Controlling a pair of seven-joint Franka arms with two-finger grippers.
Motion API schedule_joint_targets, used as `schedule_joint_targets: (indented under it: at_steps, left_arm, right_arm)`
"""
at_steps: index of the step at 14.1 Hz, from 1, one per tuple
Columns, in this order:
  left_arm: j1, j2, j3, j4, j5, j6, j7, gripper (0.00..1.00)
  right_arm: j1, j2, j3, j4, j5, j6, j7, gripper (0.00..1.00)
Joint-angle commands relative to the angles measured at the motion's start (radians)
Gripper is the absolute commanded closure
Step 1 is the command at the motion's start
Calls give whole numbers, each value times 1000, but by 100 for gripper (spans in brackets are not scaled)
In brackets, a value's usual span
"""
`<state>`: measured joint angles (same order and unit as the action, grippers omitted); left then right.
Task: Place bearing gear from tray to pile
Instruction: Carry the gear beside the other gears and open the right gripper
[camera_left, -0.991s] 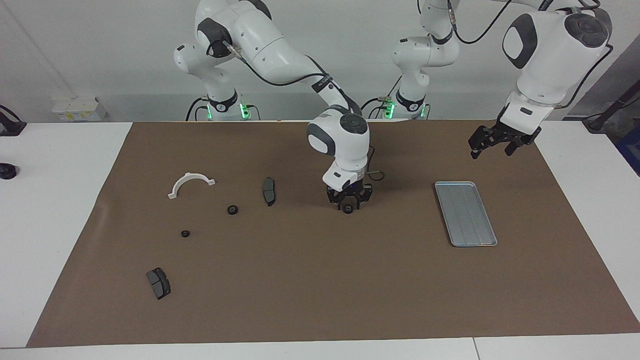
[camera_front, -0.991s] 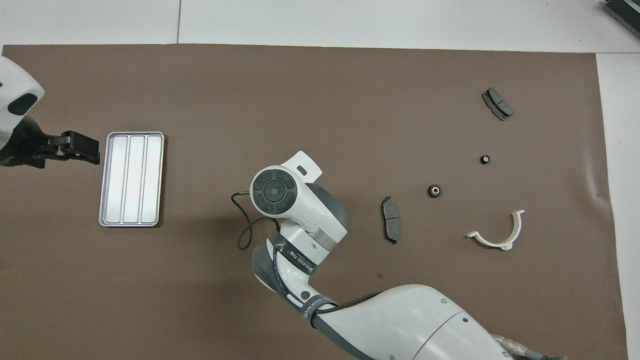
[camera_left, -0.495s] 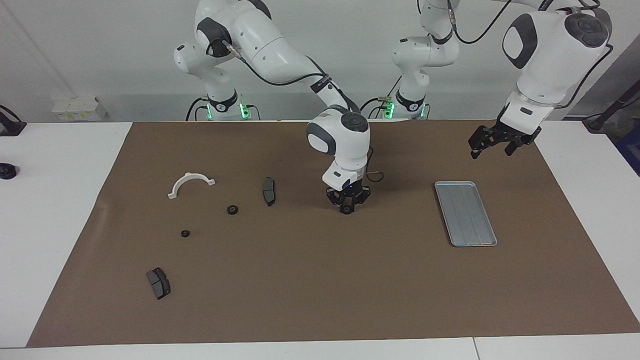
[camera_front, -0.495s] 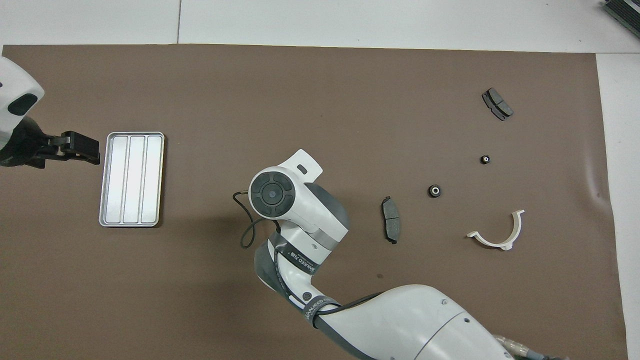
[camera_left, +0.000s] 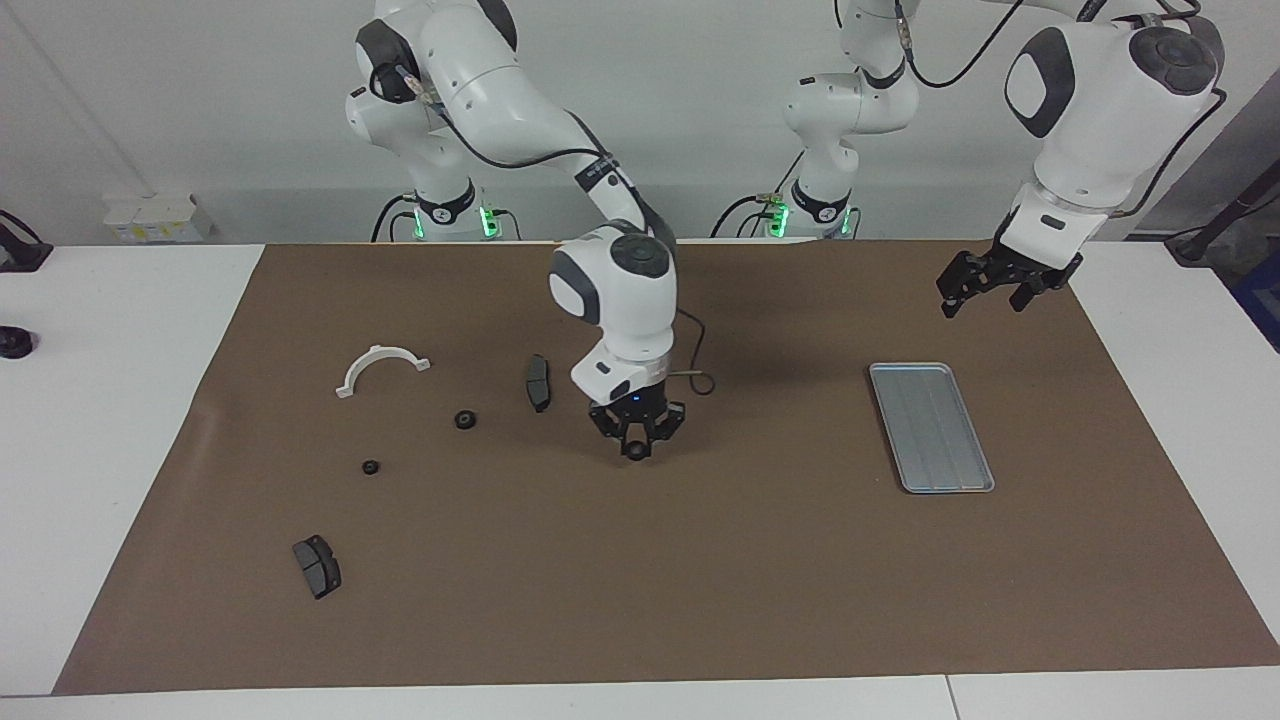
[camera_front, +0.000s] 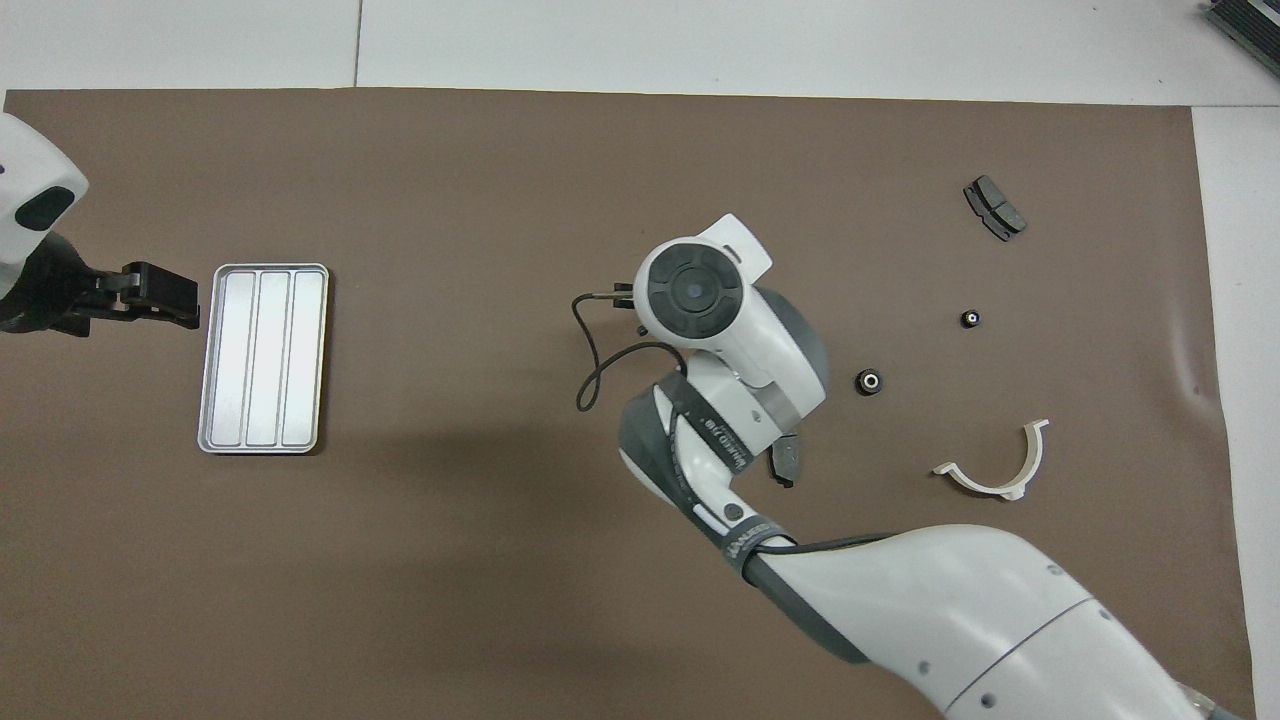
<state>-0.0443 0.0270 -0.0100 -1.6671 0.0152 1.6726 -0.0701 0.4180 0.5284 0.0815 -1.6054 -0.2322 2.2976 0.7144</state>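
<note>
Bearing gear (camera_left: 636, 451) gripped in right claw (camera_left: 637, 447), raised over the brown worktop (camera_left: 700, 560).
Lying on the mat: white bracket (camera_left: 380, 367), brake pad (camera_left: 538, 382). Left claw (camera_left: 985, 292) spread wide, waiting above the worktop near the tray.

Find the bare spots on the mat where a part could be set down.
Bare mat runs wide between the tray and the brake pad. Crowded: bracket, two small bearings, second brake pad.
</note>
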Motion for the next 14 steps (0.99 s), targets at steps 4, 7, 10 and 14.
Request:
schedule_joint_targets:
  at_steps: [4, 7, 10, 14]
  left_arm:
    - [9, -33, -5, -36, 17, 10, -3, 0]
    - [9, -33, -5, -36, 17, 10, -3, 0]
    - [9, -33, -5, -36, 17, 10, -3, 0]
    - [9, -33, -5, -36, 17, 10, -3, 0]
  right_arm:
    - [-237, -107, 23, -160, 54, 57, -401, 100]
    - [-395, -94, 24, -235, 115, 167, -645, 100]
    - [-427, -71, 23, -229, 203, 171, -687, 84]
    - [-436, -99, 15, -220, 206, 140, -676, 0]
